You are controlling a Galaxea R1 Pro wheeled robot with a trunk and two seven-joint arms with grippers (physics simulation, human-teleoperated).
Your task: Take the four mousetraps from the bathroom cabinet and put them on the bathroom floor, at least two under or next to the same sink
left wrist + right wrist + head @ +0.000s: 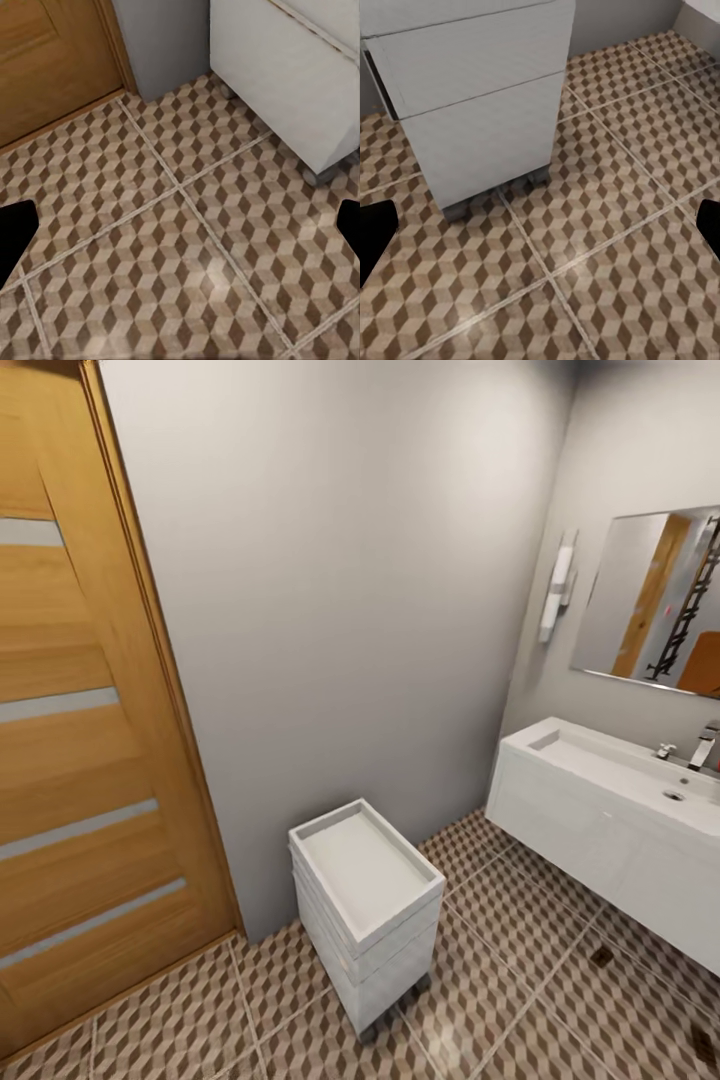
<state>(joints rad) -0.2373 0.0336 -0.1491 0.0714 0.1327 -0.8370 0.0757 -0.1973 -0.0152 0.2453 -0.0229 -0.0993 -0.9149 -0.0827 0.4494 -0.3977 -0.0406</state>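
Cube-pattern bathroom floor (520,1000) fills the foreground, two mousetraps on it by the vanity. White wheeled drawer cart (365,910) stands by the grey wall, wooden door (80,760) to its left. Bathroom sink (640,775) with chrome faucet (703,745) on the wall-hung vanity at right, mirror (650,600) above. Left gripper (180,232) and right gripper (540,232): fingertips spread wide, empty, over tiles.
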